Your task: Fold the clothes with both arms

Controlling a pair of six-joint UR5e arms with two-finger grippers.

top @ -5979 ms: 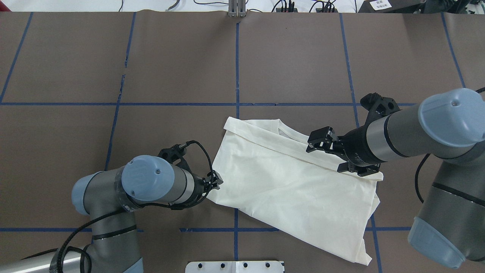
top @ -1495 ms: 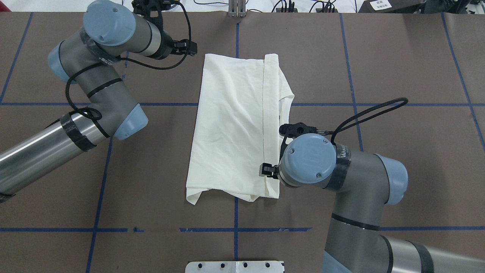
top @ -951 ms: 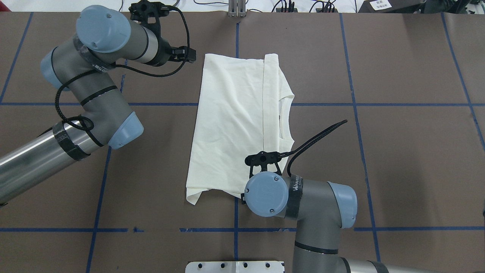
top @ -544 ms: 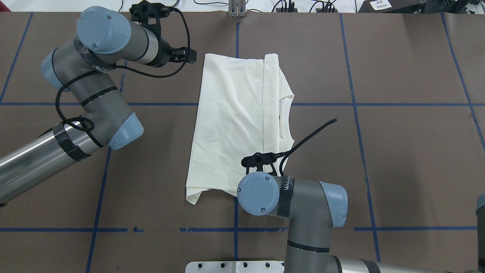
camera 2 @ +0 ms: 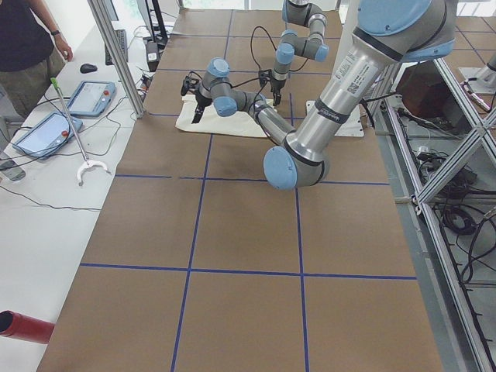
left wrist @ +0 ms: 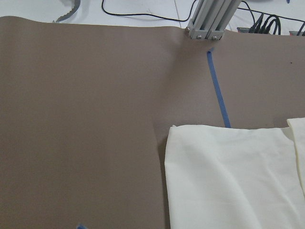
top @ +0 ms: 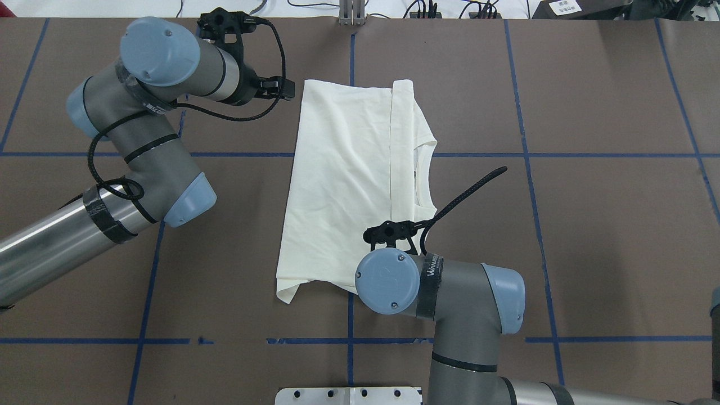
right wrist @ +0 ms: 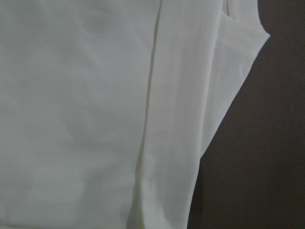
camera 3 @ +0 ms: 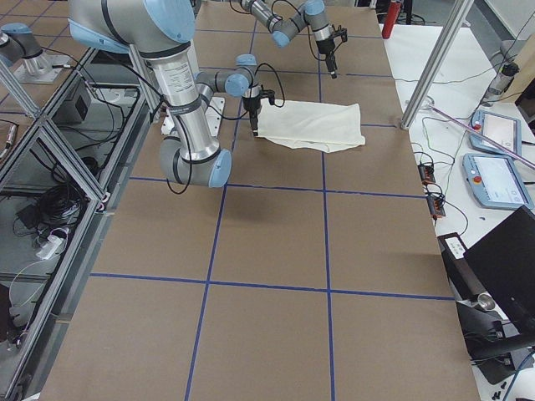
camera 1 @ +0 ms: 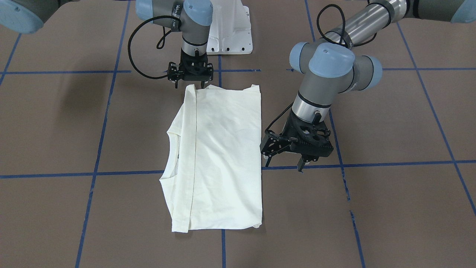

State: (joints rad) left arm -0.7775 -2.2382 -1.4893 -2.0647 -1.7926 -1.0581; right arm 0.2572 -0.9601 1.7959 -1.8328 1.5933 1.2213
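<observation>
While left gripper gapes empty beside the one shirt, right gripper hangs open over its corner.

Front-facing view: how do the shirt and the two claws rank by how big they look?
1. Shirt, by far.
2. Left claw.
3. Right claw, though the left one sits nearer the camera, so this ranking is unsure.

Overhead, lower centre, my right arm covers my right gripper and the shirt's near corner; my wrist view crops it, seemingly slightly blurred.
</observation>
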